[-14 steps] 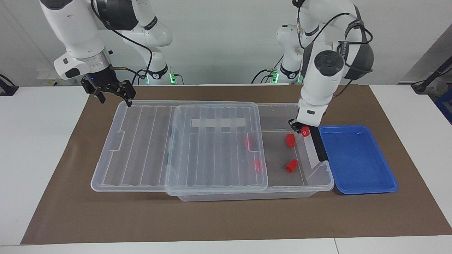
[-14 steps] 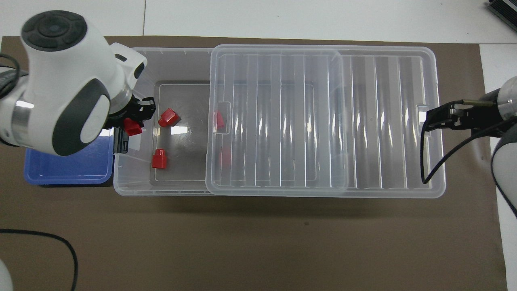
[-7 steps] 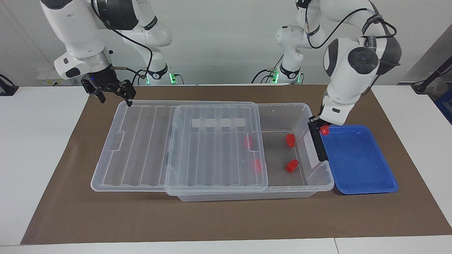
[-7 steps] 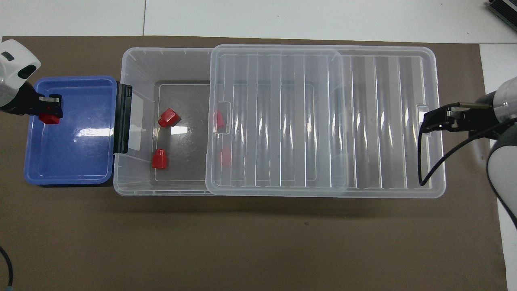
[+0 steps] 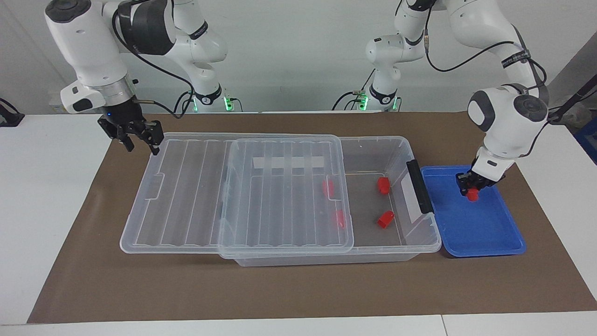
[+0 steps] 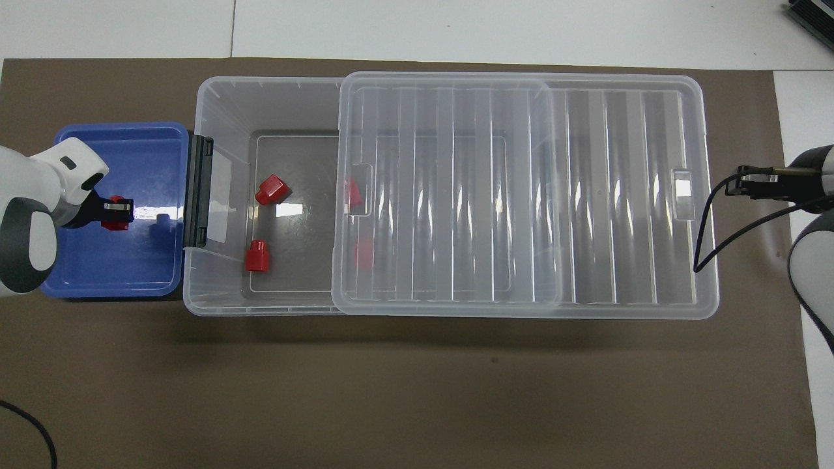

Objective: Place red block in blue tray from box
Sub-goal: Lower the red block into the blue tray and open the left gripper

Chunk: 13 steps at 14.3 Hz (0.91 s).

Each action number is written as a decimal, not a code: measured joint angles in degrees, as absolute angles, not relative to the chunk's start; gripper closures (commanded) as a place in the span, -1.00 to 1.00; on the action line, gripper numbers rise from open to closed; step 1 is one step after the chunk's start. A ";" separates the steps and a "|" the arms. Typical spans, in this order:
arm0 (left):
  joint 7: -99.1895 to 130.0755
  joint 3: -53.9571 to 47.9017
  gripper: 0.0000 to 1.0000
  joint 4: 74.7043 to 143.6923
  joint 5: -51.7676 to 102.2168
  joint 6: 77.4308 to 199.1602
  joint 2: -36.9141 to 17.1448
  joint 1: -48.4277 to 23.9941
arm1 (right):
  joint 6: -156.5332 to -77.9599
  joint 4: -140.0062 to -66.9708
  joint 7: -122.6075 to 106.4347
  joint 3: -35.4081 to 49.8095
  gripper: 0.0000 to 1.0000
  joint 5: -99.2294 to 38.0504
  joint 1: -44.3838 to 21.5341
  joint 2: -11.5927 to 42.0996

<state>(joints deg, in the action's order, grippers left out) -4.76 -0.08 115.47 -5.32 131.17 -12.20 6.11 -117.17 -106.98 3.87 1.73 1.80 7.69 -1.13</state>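
Observation:
My left gripper (image 5: 471,189) is shut on a red block (image 5: 474,196) and holds it low over the blue tray (image 5: 485,231), near the tray's middle. In the overhead view the gripper (image 6: 118,207) and its block (image 6: 115,223) sit over the tray (image 6: 111,267). The clear box (image 5: 376,141) stands beside the tray with its lid (image 5: 233,186) slid toward the right arm's end. Two red blocks (image 5: 383,185) (image 5: 385,219) lie in its uncovered part, and two more (image 5: 328,188) (image 5: 340,218) show through the lid. My right gripper (image 5: 142,148) is open, just off the middle of the lid's end edge.
The box's black handle (image 5: 419,186) faces the tray's edge. A white tape strip (image 5: 288,162) shows through the lid. Everything stands on a brown mat (image 5: 298,289) on the white table. A black cable (image 6: 700,260) hangs from the right wrist over the lid's end.
My left gripper carried a red block out of the box, over the black handle, and down over the blue tray. My right gripper drew back a little from the middle of the lid's end edge.

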 measured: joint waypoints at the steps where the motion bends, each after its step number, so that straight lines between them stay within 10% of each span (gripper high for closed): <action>1: -5.65 -0.09 1.00 116.27 -5.32 131.96 -12.19 6.65 | -119.77 -108.40 3.68 1.70 1.00 1.80 8.46 -0.99; 12: -7.60 -0.30 1.00 125.82 -5.33 142.11 -11.53 7.95 | -125.58 -111.02 7.48 1.74 1.00 1.79 10.11 2.81; 13: -7.63 -0.31 0.78 126.05 -5.33 142.39 -11.39 7.95 | -125.75 -111.25 7.48 1.74 1.00 1.79 10.11 2.93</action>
<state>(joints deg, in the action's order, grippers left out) -7.63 -0.31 126.05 -5.33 142.39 -11.39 7.95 -125.75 -111.25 7.48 1.74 1.79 10.11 2.93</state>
